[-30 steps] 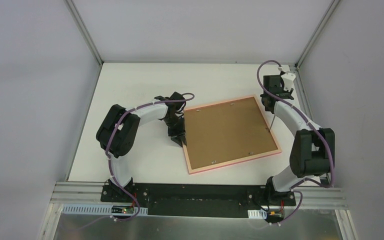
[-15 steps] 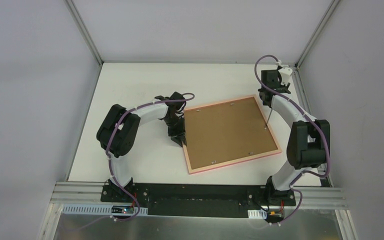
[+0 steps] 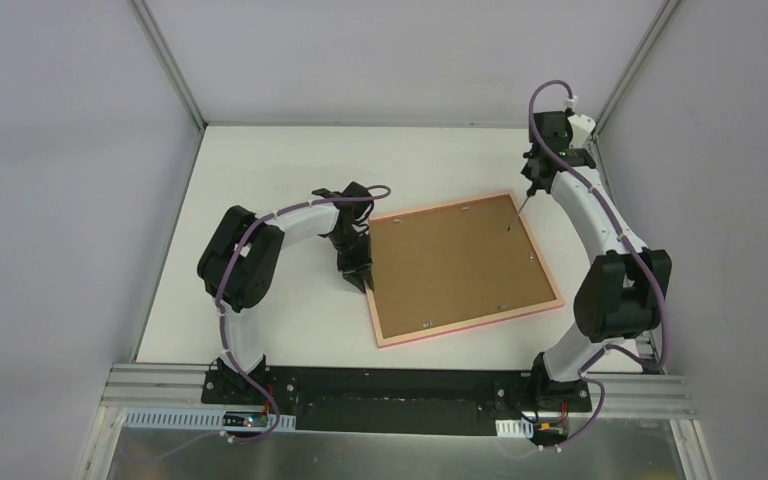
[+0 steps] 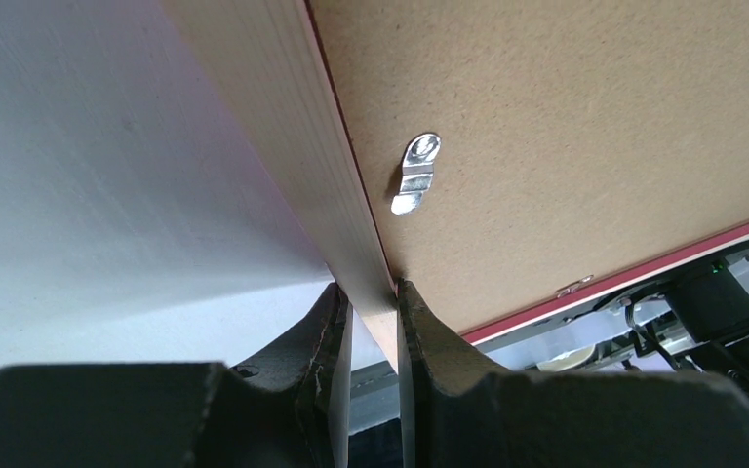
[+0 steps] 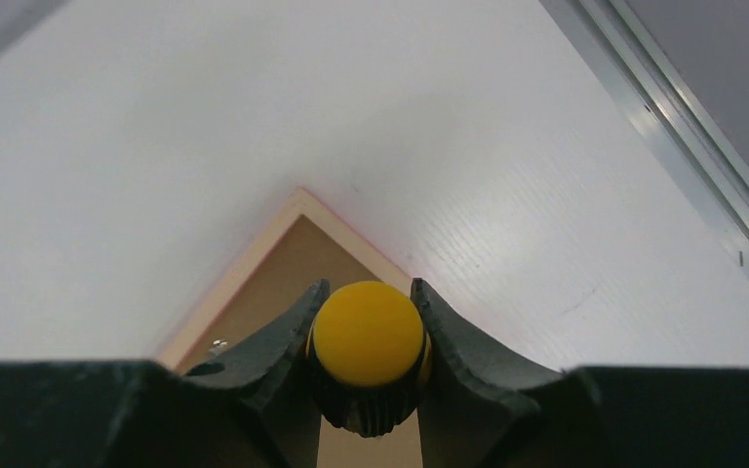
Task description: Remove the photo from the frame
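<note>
The pink frame [image 3: 470,322] lies flat on the white table [image 3: 280,160], right of centre and skewed a little anticlockwise; the photo [image 3: 455,265] sits inside it face down, so only its brown board backing shows and the printed side is hidden. At the frame's 9 o'clock edge the left gripper [image 3: 360,272] is a dark mass in the top view, its fingers hard to separate there; in the left wrist view the left gripper [image 4: 371,292] is plainly pinching the pale frame rail, one finger on the outer side and one on the backing side, nearly pressed together with the rail between them. A small metal turn clip [image 4: 414,174] lies on the backing toward 12 o'clock from that grip; a second clip [image 4: 572,288] at 3 o'clock is too small to read. The right gripper [image 3: 527,190] hangs over the frame's 1 o'clock corner, gripping a screwdriver [image 3: 517,210] whose thin shaft slants down toward the backing; whether its tip touches the board cannot be told. In the right wrist view the right gripper [image 5: 368,286] is clamped on the round yellow handle of the screwdriver [image 5: 368,336], which hides the shaft and tip; the frame corner shows at 12 o'clock above it, the rest cut off by the gripper body.
</note>
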Robot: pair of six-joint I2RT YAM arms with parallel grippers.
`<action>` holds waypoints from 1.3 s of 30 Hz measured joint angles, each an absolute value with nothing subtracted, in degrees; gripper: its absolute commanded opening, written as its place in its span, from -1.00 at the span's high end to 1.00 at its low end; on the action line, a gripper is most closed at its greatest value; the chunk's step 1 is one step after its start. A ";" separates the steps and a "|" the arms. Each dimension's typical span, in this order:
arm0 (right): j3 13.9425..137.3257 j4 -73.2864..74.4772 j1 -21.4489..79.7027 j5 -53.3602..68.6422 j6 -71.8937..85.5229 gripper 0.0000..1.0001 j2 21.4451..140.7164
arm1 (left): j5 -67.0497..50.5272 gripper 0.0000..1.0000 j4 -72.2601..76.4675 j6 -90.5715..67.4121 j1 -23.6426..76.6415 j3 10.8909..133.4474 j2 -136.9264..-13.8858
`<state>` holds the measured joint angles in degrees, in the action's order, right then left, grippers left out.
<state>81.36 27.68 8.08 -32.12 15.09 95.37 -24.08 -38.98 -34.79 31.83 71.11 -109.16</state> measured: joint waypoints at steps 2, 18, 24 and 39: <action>84.79 30.68 8.08 -29.28 16.56 1.00 94.08 | -24.38 1.00 -39.55 -34.63 31.83 72.01 -109.84; 74.43 50.74 17.02 4.54 19.35 1.00 81.28 | -28.80 0.13 -35.53 -37.23 34.92 79.00 -114.85; 69.28 52.80 19.90 11.31 20.93 1.00 76.97 | -27.97 -0.26 -34.15 -40.88 34.94 75.00 -104.12; 54.37 35.03 30.63 29.04 39.68 1.00 74.70 | -23.88 -0.32 -17.78 -52.93 52.31 59.37 -76.47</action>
<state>54.37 35.03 30.63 29.04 39.68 74.70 -23.88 -17.78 -52.93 52.31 59.37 -76.47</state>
